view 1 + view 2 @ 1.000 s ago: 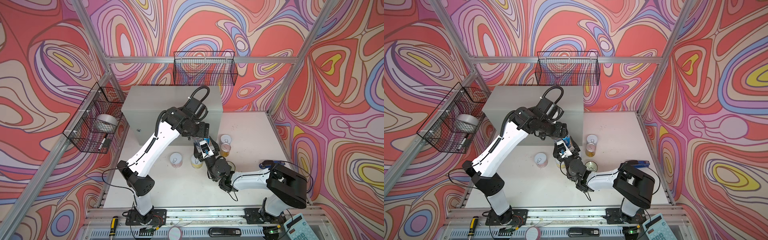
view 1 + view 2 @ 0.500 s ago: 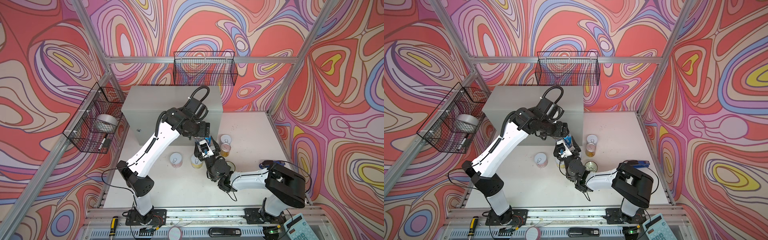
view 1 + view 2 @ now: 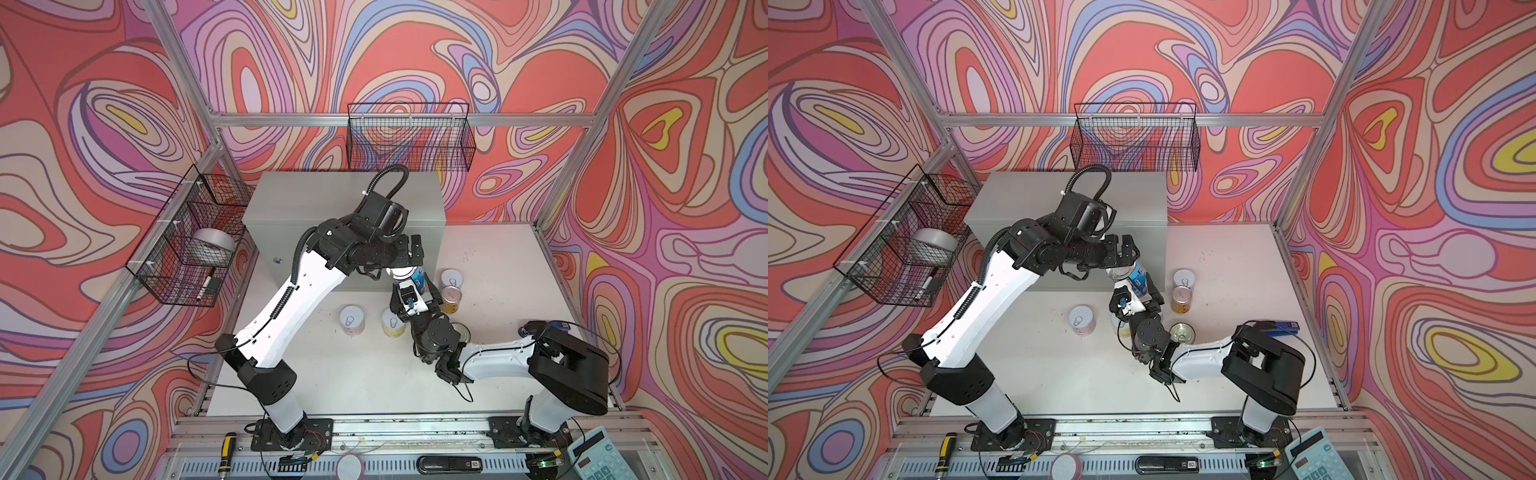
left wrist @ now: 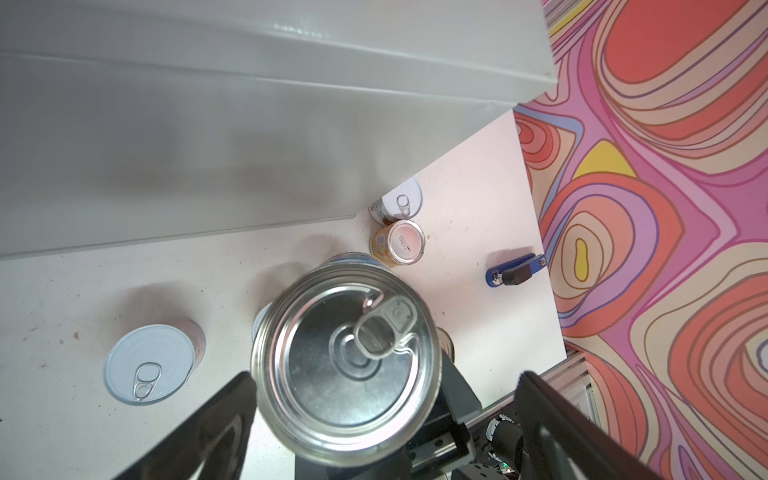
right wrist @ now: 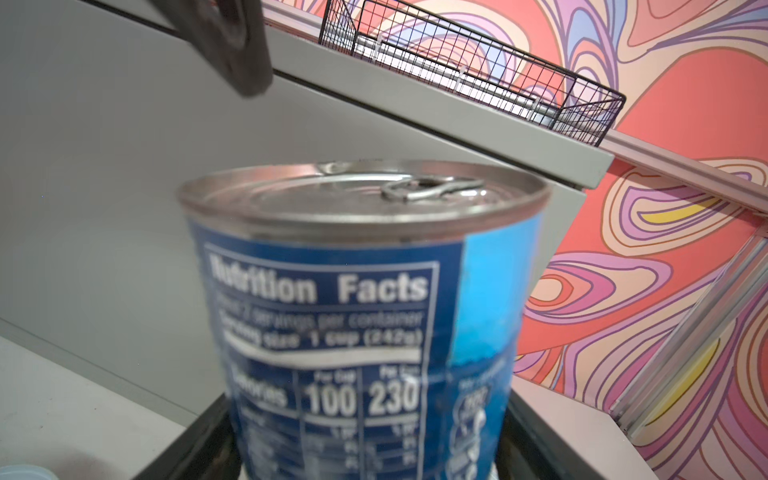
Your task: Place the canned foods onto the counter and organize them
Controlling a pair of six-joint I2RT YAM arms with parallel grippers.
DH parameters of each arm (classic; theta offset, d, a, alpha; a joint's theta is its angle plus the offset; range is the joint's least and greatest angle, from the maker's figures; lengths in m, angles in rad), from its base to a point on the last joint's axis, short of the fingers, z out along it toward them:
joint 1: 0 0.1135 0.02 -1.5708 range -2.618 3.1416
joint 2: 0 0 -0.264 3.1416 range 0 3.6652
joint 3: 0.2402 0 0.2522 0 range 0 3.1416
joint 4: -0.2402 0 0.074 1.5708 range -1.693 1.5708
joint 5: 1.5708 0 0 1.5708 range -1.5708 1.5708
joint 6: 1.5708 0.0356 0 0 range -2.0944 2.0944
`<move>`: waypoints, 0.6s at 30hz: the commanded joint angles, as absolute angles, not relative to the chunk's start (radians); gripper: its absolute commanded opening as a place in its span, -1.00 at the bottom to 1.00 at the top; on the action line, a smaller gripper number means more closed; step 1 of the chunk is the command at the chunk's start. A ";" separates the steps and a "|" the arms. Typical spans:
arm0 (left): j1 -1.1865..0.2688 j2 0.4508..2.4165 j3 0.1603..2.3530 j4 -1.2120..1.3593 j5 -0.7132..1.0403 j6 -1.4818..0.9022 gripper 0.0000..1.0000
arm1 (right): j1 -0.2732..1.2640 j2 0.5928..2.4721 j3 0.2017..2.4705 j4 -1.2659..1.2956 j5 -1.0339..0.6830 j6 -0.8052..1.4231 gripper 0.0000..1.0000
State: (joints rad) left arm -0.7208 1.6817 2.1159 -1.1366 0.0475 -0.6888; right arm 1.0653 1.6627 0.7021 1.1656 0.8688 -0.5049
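A tall dark blue can (image 3: 409, 277) (image 3: 1132, 277) hangs upright in front of the grey counter (image 3: 332, 195) (image 3: 1038, 195). My right gripper (image 3: 412, 293) (image 5: 365, 449) is shut on the can's lower body (image 5: 353, 311) from below. My left gripper (image 3: 413, 249) (image 4: 386, 386) is open just above it. Its fingers (image 4: 220, 428) stand wide either side of the pull-tab lid (image 4: 347, 357), one near the rim and one well apart. On the white table stand a pink can (image 3: 352, 320), a yellow can (image 3: 392, 322), an orange can (image 3: 451, 297) and a white can (image 3: 452, 277). Another can's lid (image 3: 462, 330) shows beside my right wrist.
A black wire basket (image 3: 409, 137) hangs on the back wall above the counter. Another basket (image 3: 187, 245) on the left wall holds a white bowl. A blue tool (image 3: 536, 326) lies near the table's right edge. The counter's front face is close behind the held can.
My left gripper's jaws have opened wide off the top of the blue can. My right gripper has kept its hold on the can, almost in the same place.
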 commanded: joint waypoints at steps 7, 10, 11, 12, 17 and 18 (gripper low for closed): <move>-0.710 1.648 2.115 -1.131 -0.031 -0.694 1.00 | 1.065 1.608 0.706 1.270 0.842 -0.478 0.43; -0.706 1.632 2.125 -1.135 -0.050 -0.684 1.00 | 1.065 1.599 0.704 1.262 0.839 -0.471 0.42; -0.704 1.625 2.131 -1.143 -0.066 -0.678 1.00 | 1.065 1.594 0.703 1.260 0.837 -0.467 0.42; -0.704 1.617 2.137 -1.152 -0.087 -0.668 1.00 | 1.065 1.586 0.702 1.253 0.833 -0.462 0.43; -0.697 1.533 2.087 -1.171 -0.229 -0.620 1.00 | 1.065 1.526 0.704 1.153 0.804 -0.407 0.42; -0.690 1.506 2.056 -1.165 -0.257 -0.619 1.00 | 1.065 1.516 0.699 1.152 0.802 -0.400 0.43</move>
